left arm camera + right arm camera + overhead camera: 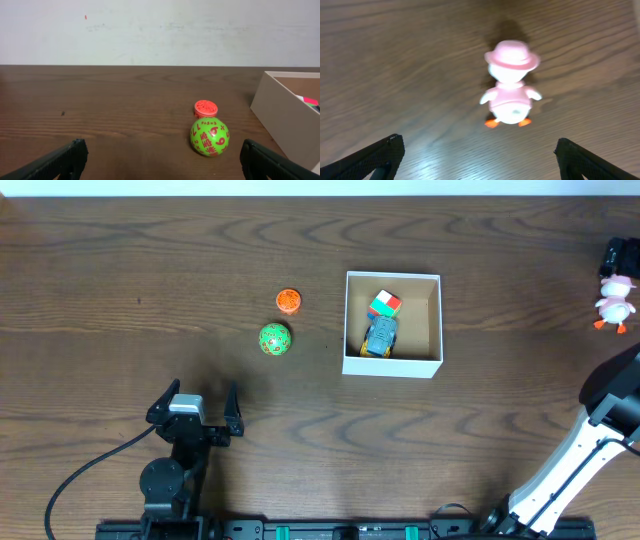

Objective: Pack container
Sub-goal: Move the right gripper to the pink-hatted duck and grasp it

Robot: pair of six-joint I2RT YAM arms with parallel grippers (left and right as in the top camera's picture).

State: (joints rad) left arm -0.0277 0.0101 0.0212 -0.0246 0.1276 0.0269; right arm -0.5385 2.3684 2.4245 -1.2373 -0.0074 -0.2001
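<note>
Overhead, the container [392, 366] stands upright on the brown wood table [120, 300], a little right of centre and toward the far side, its white walls framing a cardboard floor. Inside it lie a cube [384, 304] with red, green and white faces at the far end and a blue and yellow toy car [380, 336] just near of it. No lettering on either can be read. Left of the container, apart from its wall, sit an orange disc [289, 301] and, just near of it, a green ball [275, 339]. In the left wrist view the ball is covered in red numerals and small sums. A large figure like a 6 stands out, and the rest is too small to make out. The disc's top is embossed, but the pattern cannot be read. The left gripper [163, 150] is raised at the near left, well short of the ball, its black fingers [65, 160] wide apart and holding nothing. At the far right edge a pink duck [510, 95] in a hat lies on its back, showing orange feet. The right gripper [480, 147] is above the table beside it, its fingers spread and not touching it.
</note>
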